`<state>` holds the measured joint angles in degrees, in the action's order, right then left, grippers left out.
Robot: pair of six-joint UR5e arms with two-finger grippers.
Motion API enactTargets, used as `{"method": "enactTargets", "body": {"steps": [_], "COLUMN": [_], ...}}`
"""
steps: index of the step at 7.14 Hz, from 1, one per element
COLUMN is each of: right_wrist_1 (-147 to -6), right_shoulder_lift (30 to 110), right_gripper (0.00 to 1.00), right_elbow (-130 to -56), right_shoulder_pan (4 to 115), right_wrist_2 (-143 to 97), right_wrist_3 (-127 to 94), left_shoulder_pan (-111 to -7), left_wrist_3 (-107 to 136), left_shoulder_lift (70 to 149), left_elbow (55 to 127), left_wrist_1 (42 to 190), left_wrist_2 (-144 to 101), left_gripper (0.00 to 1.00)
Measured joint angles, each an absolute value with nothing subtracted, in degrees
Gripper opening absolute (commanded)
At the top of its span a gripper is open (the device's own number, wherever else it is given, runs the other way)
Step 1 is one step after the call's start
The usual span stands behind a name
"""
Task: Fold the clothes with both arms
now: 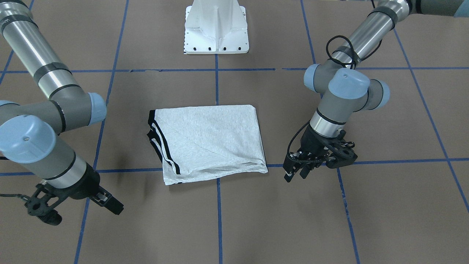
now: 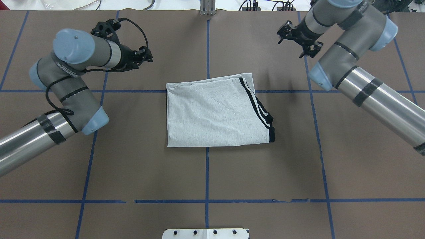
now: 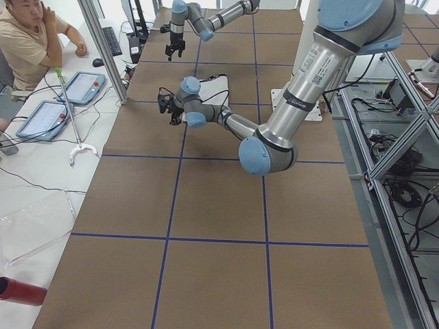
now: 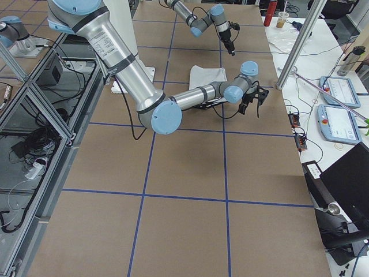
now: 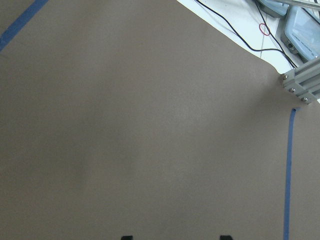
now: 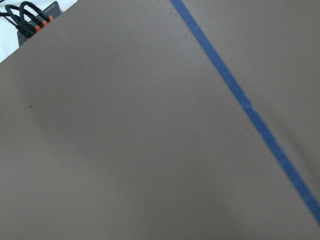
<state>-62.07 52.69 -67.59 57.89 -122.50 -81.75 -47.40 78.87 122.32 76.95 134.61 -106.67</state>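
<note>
The folded T-shirt [image 1: 209, 141] lies flat; left gripper [image 1: 296, 176] fingers apart, right gripper [image 1: 111, 205] fingers wide apart.

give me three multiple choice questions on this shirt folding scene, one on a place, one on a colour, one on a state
1. Where does the T-shirt lie?
A. draped over an arm
B. on the table, between the left gripper and the right gripper, touching neither
C. on the white pedestal

2. What colour are the stripes along one edge of it?
A. red
B. black
C. yellow

3. What state is the T-shirt in?
A. spread fully open
B. hanging from a gripper
C. folded flat

Answers:
1. B, since both grippers stand off to the sides with bare table between them and the cloth.
2. B, since the bands on the grey cloth are black.
3. C, since it lies as a compact layered packet with no sleeves out.
</note>
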Motion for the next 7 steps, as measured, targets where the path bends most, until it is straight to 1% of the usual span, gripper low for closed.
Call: {"method": "enactTargets", "body": {"steps": [1,2,3,4,6,7], "right_wrist_1": [-62.1,-62.6,-64.3,-67.9,-77.8,-82.4], "right_shoulder_lift": [56.1,59.4,62.5,64.8,67.9,69.6], "right_gripper": [1.0,1.0,1.0,1.0,1.0,1.0], "right_elbow": [-67.7,-67.9,-67.9,-68.0,-69.0,-70.9], "right_shoulder_pan": [61.0,64.3,68.1,72.1,78.8,81.6], "right_wrist_2": [-124.8,-126.6,-128.3,-130.0,-131.8,-132.5], "right_wrist_3": [-74.1,-65.0,-54.2,-42.3,-21.5,-15.4], "left_shoulder_pan": [-50.2,-53.4,-57.3,-61.5,-70.5,-75.0], "left_wrist_3": [69.4,59.1,48.1,36.6,17.1,10.3], "left_shoulder_lift": [120.1,117.9,116.2,114.6,110.7,108.2], "left_elbow": [77.1,77.2,77.8,79.2,81.8,82.1], "left_wrist_1": [134.4,133.2,130.1,125.7,117.9,115.9], "left_wrist_2": [-110.9,-114.1,-117.0,-119.7,-126.9,-129.8], "left_gripper": [0.66,0.68,0.81,1.0,1.0,1.0]}}
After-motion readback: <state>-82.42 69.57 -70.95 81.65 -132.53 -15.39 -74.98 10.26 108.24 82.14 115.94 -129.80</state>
